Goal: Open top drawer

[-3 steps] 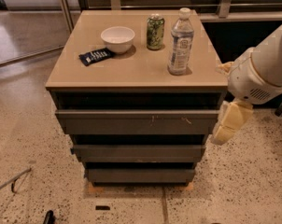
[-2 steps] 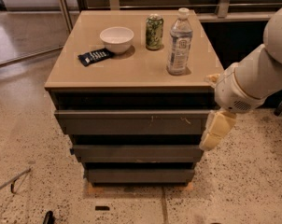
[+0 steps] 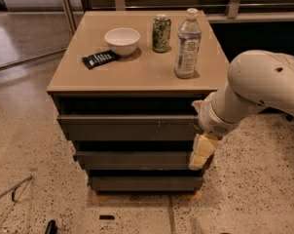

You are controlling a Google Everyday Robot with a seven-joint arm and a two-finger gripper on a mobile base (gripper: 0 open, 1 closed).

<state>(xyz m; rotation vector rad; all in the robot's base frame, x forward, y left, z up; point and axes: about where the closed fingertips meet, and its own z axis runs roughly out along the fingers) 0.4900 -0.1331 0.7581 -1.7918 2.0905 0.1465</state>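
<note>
Right now gripper [image 3: 203, 152] hangs tip-down by the right end of top drawer [image 3: 127, 127], shut under the bench [image 3: 137, 77] top, prob to hook its handleless edge; grip state: open.

The hand [image 3: 202, 153] has moved left, now hanging below the right end of the top drawer [image 3: 130, 127].

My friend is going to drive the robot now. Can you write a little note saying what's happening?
Gripper: hangs pointing down at the right end of the drawers, level with the narrower dark grey middle drawer.
Widest dark grey flat-fronted top drawer: looks shut, not gripped.
Done: nothing on the drawer yet.
Left: take hold of the top drawer and pull it out.
</note>
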